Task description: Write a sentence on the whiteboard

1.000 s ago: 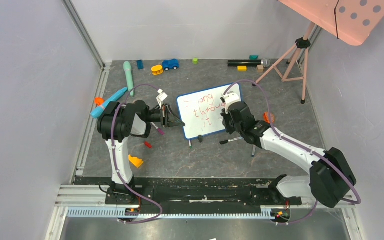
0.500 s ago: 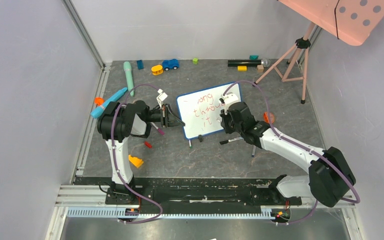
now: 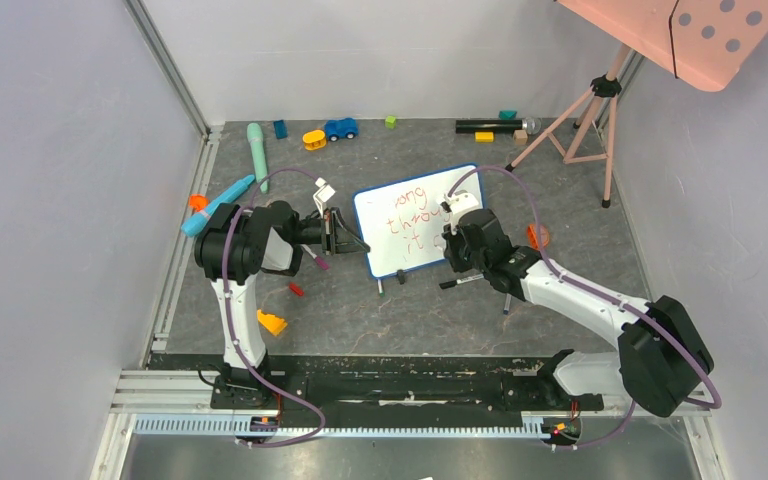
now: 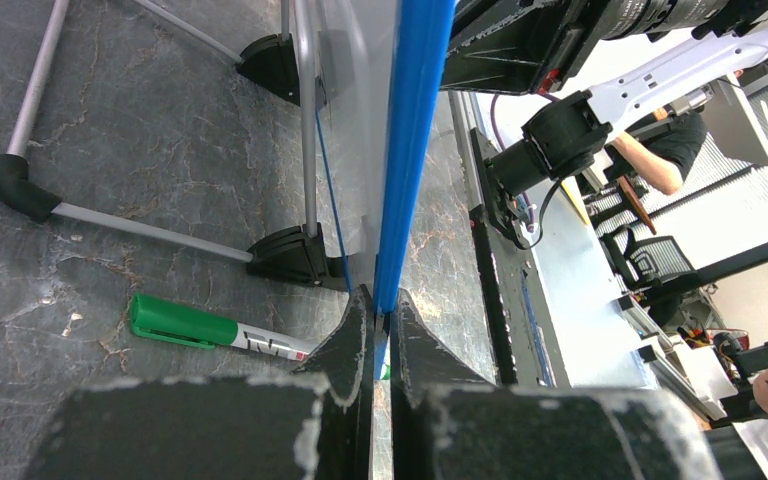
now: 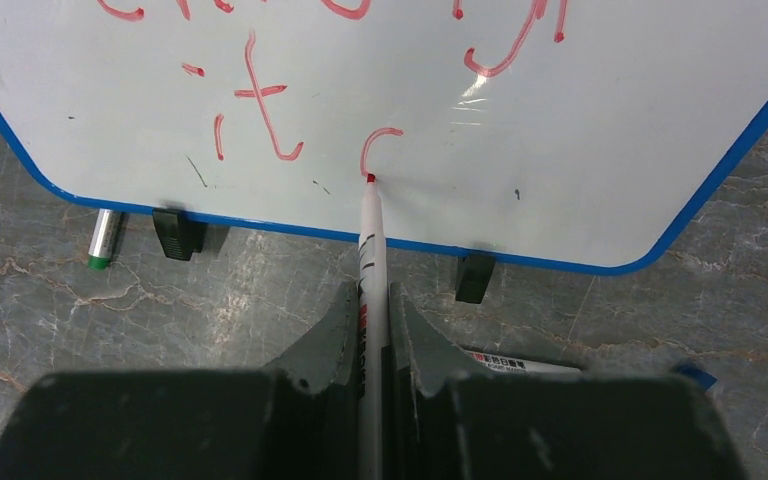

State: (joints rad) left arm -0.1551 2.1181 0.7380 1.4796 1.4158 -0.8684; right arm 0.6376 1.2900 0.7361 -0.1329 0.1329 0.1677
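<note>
Rightward along the whiteboard [image 3: 400,240] creeps the right gripper [image 3: 450,245], covering the sentence [image 3: 410,218] line ends. Left wrist: the left gripper [image 4: 376,305] pinches the blue frame [image 4: 415,150], seen edge-on, writing hidden. Right wrist: its fingers clamp a red marker [image 5: 370,250], tip touching the board just ahead; upper lines are cropped.

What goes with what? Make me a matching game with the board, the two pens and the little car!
Things:
1. board
2. red pen
3. green pen
4. car

Places:
A. far back on the floor
B. in the right gripper, tip on the board
C. edge pinched by the left gripper
D. lying loose on the floor, right beside the board

Pairs: 1-C, 2-B, 3-D, 4-A
</note>
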